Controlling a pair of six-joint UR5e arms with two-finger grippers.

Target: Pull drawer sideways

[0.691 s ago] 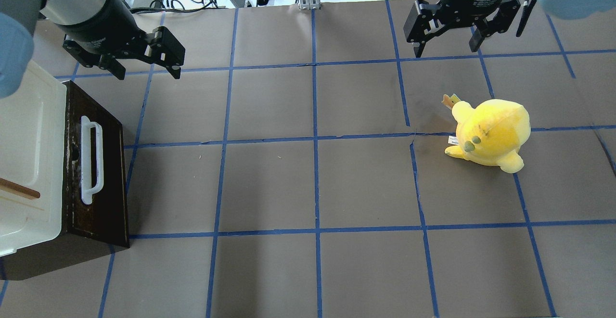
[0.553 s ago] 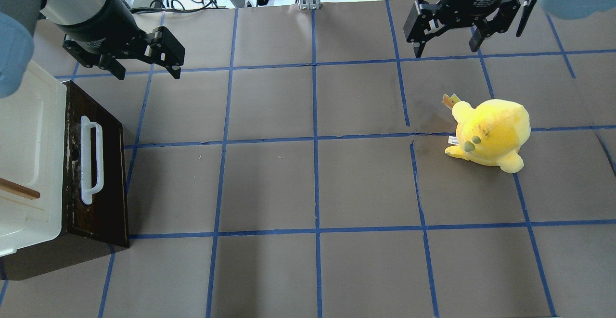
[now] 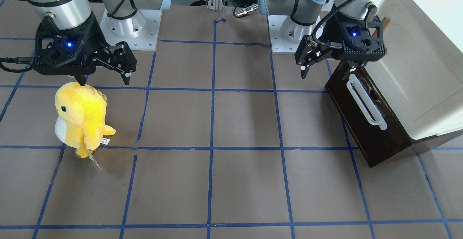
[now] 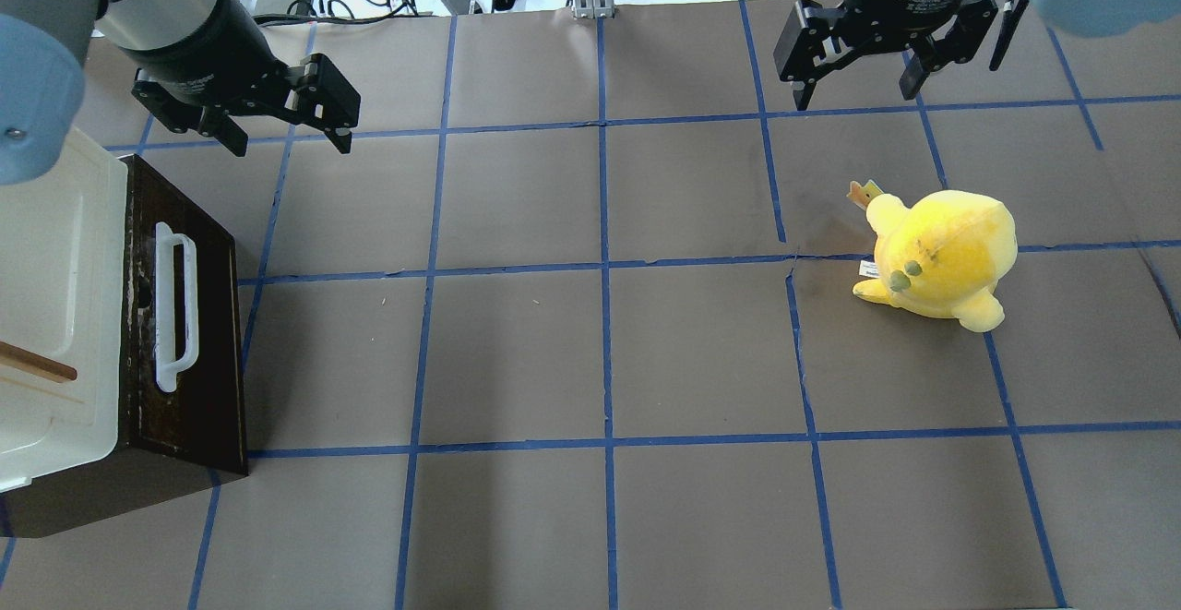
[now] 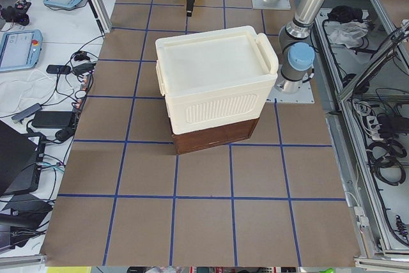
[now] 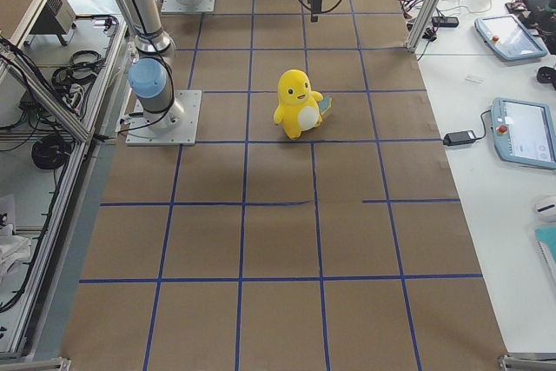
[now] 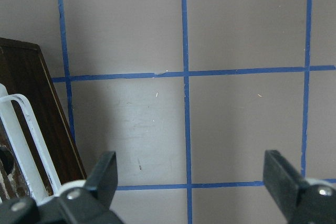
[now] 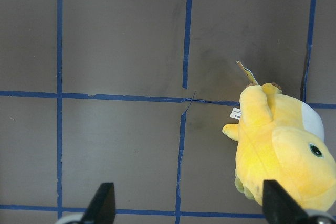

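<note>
At the left edge of the table [image 4: 600, 361] stands a cream-white cabinet body [image 4: 55, 296] with a small brown wooden handle [image 4: 37, 363] on its front face. The drawer [image 4: 217, 315] sits beneath the cabinet body, its dark brown front facing the middle of the table. A long white loop handle [image 4: 165, 352] runs along the drawer front. How far the drawer projects from the cabinet body cannot be determined.

The left gripper [image 4: 289, 135] hangs near the far end of the drawer, toward the robot's side of the table. Its jaws are spread wide and grip nothing. In the left wrist view, the drawer corner and one end of the loop handle lie at the left edge, just beside one fingertip [image 7: 105, 174]. Contact is not visible.

The right gripper [image 4: 855, 93] hangs over the far right part of the table. Its jaws are also spread wide and grip nothing.

A yellow plush toy [image 4: 941, 255] stands upright on the table near the right gripper, well apart from the drawer. Blue tape lines [image 4: 604, 444] divide the brown table surface into squares.
</note>
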